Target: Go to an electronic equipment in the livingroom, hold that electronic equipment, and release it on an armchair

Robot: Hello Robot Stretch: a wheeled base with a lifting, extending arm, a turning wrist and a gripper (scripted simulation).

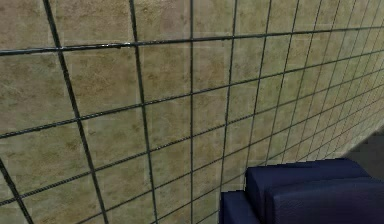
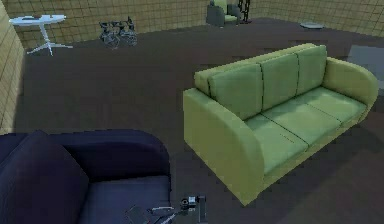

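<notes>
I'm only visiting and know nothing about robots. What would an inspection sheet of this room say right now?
Surface: dark floor, bare between the furniture.
Job's things: dark blue armchair at the arm side view's bottom left, its corner also in the forward view.
Clutter: white round table and a dark framed object far out.
Grippers: gripper at the bottom edge, against the dark blue armchair; cannot tell whether it holds anything.
Cables: nothing seen.
Surroundings: green sofa, green armchair beyond it, tan tiled wall ahead.
</notes>
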